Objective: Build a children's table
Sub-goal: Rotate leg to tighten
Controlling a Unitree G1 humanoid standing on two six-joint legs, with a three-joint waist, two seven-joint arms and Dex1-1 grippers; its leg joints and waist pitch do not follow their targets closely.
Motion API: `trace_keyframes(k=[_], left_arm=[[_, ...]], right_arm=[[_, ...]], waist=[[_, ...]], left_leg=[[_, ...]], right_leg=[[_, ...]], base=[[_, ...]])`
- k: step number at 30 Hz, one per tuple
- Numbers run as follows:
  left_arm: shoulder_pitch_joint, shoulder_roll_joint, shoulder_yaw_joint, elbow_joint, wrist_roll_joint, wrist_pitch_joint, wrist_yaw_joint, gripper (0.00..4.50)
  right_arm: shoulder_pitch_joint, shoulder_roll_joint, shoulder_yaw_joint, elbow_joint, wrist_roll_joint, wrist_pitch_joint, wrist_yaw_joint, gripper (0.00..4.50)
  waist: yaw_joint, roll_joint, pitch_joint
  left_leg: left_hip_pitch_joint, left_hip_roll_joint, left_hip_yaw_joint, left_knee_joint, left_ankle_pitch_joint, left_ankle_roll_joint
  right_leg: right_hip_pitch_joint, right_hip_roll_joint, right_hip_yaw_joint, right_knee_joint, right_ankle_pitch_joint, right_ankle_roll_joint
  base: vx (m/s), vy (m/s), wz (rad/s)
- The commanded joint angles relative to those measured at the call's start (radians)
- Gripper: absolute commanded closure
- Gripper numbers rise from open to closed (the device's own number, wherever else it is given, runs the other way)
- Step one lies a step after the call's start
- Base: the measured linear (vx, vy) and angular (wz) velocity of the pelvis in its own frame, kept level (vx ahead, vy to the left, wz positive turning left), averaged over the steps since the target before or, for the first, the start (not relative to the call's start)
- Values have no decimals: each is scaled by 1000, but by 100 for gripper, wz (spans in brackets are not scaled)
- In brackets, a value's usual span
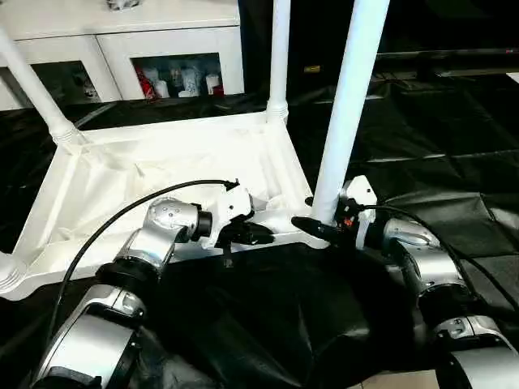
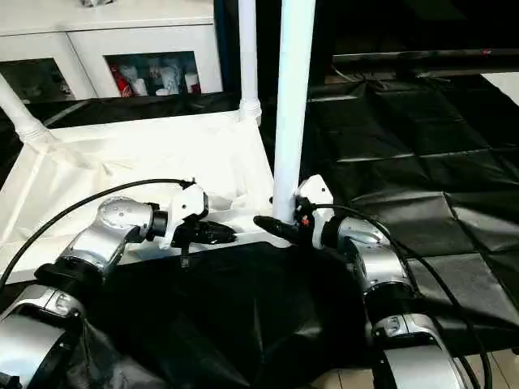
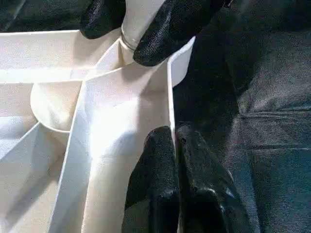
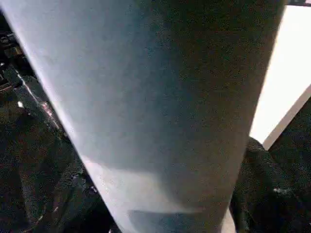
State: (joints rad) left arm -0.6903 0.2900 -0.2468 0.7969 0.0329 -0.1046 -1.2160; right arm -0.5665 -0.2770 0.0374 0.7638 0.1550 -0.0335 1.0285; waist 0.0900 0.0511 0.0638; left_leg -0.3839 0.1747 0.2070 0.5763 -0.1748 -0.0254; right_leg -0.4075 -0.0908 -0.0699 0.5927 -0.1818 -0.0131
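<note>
**Last leg going into the near corner**

The table top [image 1: 154, 174] lies upside down on the black sheet [image 1: 438, 162], rimmed underside up, filling the head view from about nine o'clock to the centre. Legs already stand in three sockets: one at the far left corner [image 1: 32, 85], a stub of one at the near left edge around eight o'clock [image 1: 10, 271], and one at the far right corner near twelve o'clock [image 1: 280, 53]. Behind, at eleven o'clock, is a white cabinet [image 1: 162, 49] with glass doors.

The left gripper [image 1: 243, 235] sits at the centre on the near rim, its two black fingers [image 3: 160, 174] pressed together over the thin rim wall, pinning the top down.

Just right of centre, the fourth leg [image 1: 349, 105] rises toward one o'clock, its foot at the near right corner socket. The right gripper [image 1: 324, 229] is clamped on it low down, one finger [image 3: 165, 29] on each side of the base just above the socket.

To do this step well, I judge the leg should be brought square to the top before it is pushed or turned home; it appears to lean slightly. The left gripper should hold the rim firmly so the top neither slides on the sheet nor lifts. The low grip near the socket looks sensible, since it gives control at the joint.
</note>
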Motion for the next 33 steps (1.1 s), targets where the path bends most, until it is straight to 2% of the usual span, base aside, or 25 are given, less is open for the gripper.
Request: trace_keyframes(k=[1, 3, 5, 6, 7, 9, 10, 11, 12, 13, 15, 16, 17, 18, 21, 23, 24, 25, 26, 27, 29, 30, 31, 32, 33], left_arm=[[29, 6, -25, -4, 19, 18, -23, 450], [30, 2, -21, -7, 18, 33, -4, 450], [22, -15, 0, 1, 9, 68, 52, 450], [12, -28, 12, 14, 12, 80, 102, 450], [4, -37, 19, 22, 15, 86, 134, 450], [-23, -74, 32, 63, 30, 95, 249, 450], [-23, -74, 32, 63, 30, 95, 249, 450], [-33, -92, 37, 79, 36, 99, 298, 450], [-46, -124, 42, 96, 36, 103, 344, 450], [-53, -147, 43, 106, 35, 103, 368, 450], [-57, -163, 43, 110, 34, 104, 381, 450], [-59, -182, 37, 110, 31, 99, 370, 450], [-59, -191, 28, 107, 31, 93, 350, 450], [-58, -195, 18, 105, 32, 85, 329, 450], [-56, -193, -2, 111, 44, 65, 305, 450], [-55, -191, -2, 117, 46, 57, 300, 450], [-56, -185, 1, 125, 49, 47, 301, 450], [-55, -182, 1, 125, 49, 44, 299, 450], [-54, -181, 2, 125, 49, 42, 298, 450], [-48, -173, 4, 121, 50, 34, 288, 450], [-44, -169, 4, 116, 48, 30, 280, 450], [-40, -166, 5, 110, 44, 26, 271, 450], [-33, -160, 7, 102, 40, 21, 260, 450], [-27, -156, 8, 94, 36, 14, 254, 450], [-14, -149, 12, 73, 25, 9, 235, 450]], right_arm=[[11, 17, 22, -12, -2, 9, 26, 196], [15, 24, 17, -10, 1, 13, 11, 197], [16, 46, 2, 16, -18, -6, -94, 197], [12, 64, -19, 41, -23, -5, -178, 197], [8, 76, -34, 59, -24, -4, -232, 197], [11, 115, -87, 86, -16, 13, -409, 198], [11, 115, -87, 86, -16, 13, -409, 198], [15, 132, -110, 92, -9, 21, -477, 198], [27, 157, -128, 93, -10, 29, -562, 198], [38, 175, -135, 87, -13, 35, -610, 198], [47, 187, -137, 82, -18, 38, -638, 198], [65, 206, -130, 50, -22, 38, -641, 198], [84, 221, -125, 13, -12, 33, -612, 198], [98, 229, -119, -18, -4, 26, -582, 163], [123, 226, -99, -79, 2, 10, -528, 126], [137, 206, -94, -124, 11, 3, -508, 124], [165, 163, -88, -206, 46, 30, -439, 124], [179, 143, -84, -237, 57, 42, -412, 124], [188, 130, -81, -257, 65, 50, -395, 124], [242, 56, -68, -358, 84, 84, -313, 124], [269, 22, -67, -403, 90, 100, -276, 124], [292, -15, -70, -438, 99, 115, -239, 124], [319, -63, -81, -477, 117, 139, -192, 124], [339, -99, -93, -506, 136, 161, -157, 124], [362, -147, -107, -545, 164, 191, -109, 124]], waist=[[11, -18, -72], [12, -21, -71], [12, -16, -70], [8, -16, -58], [7, -19, -58], [2, -9, -50], [0, -14, -49], [0, -16, -48], [-2, 4, -46], [-4, -3, -46], [-5, 1, -45], [-6, 0, -46], [-6, 20, -46], [-6, 10, -51], [-2, 19, -54], [-2, 17, -56], [-1, 14, -56], [4, 16, -57], [7, 11, -57], [10, 0, -54], [14, 5, -51], [16, -2, -49], [16, -1, -49], [16, -10, -45], [21, -11, -45]], left_leg=[[14, 65, -28, -57, -150, 105], [13, 64, -27, -57, -151, 108], [14, 66, -27, -58, -156, 103], [17, 66, -29, -67, -210, 77], [21, 65, -29, -67, -228, 66], [26, 63, -32, -74, -277, 33], [34, 63, -33, -77, -310, 15], [33, 61, -35, -78, -320, 10], [30, 61, -38, -82, -337, 1], [33, 62, -38, -84, -350, -6], [41, 62, -39, -87, -392, -19], [39, 61, -39, -88, -392, -17], [37, 60, -41, -88, -393, -17], [36, 62, -40, -91, -388, -10], [31, 62, -35, -85, -328, 24], [24, 61, -35, -82, -298, 42], [20, 61, -35, -79, -269, 59], [23, 62, -34, -77, -259, 70], [21, 62, -31, -72, -239, 89], [11, 60, -32, -73, -214, 106], [9, 62, -34, -73, -217, 119], [12, 62, -34, -74, -230, 115], [15, 62, -33, -75, -243, 111], [12, 61, -34, -76, -255, 106], [12, 64, -36, -76, -251, 108]], right_leg=[[54, -75, 42, -50, -96, -288], [54, -75, 42, -51, -97, -289], [51, -75, 43, -51, -113, -286], [44, -75, 44, -62, -195, -273], [43, -76, 45, -67, -228, -265], [37, -76, 48, -79, -319, -236], [32, -75, 50, -87, -363, -218], [35, -76, 48, -88, -381, -211], [32, -76, 51, -92, -403, -190], [32, -74, 49, -95, -402, -186], [28, -72, 49, -99, -387, -183], [31, -72, 49, -98, -374, -186], [33, -72, 49, -96, -361, -187], [40, -68, 47, -97, -306, -185], [42, -70, 47, -87, -212, -212], [50, -70, 45, -81, -173, -221], [54, -71, 44, -79, -154, -224], [53, -70, 43, -80, -150, -223], [52, -70, 44, -78, -134, -225], [60, -70, 42, -79, -144, -212], [57, -74, 41, -83, -199, -193], [54, -74, 42, -88, -257, -180], [51, -75, 42, -93, -290, -176], [53, -75, 42, -99, -343, -162], [54, -77, 45, -99, -360, -153]], base=[[0, 0, 0], [0, 0, 0], [0, 0, 0], [0, 0, 0], [0, 0, 0], [0, 0, 0], [0, 0, 0], [0, 0, 0], [0, 0, 0], [0, 0, 0], [0, 0, 0], [0, 0, 0], [0, 0, 0], [0, 0, 0], [0, 0, 0], [0, 0, 0], [0, 0, 0], [0, 0, 0], [0, 0, 0], [0, 0, 0], [0, 0, 0], [0, 0, 0], [0, 0, 0], [0, 0, 0], [0, 0, 0]])
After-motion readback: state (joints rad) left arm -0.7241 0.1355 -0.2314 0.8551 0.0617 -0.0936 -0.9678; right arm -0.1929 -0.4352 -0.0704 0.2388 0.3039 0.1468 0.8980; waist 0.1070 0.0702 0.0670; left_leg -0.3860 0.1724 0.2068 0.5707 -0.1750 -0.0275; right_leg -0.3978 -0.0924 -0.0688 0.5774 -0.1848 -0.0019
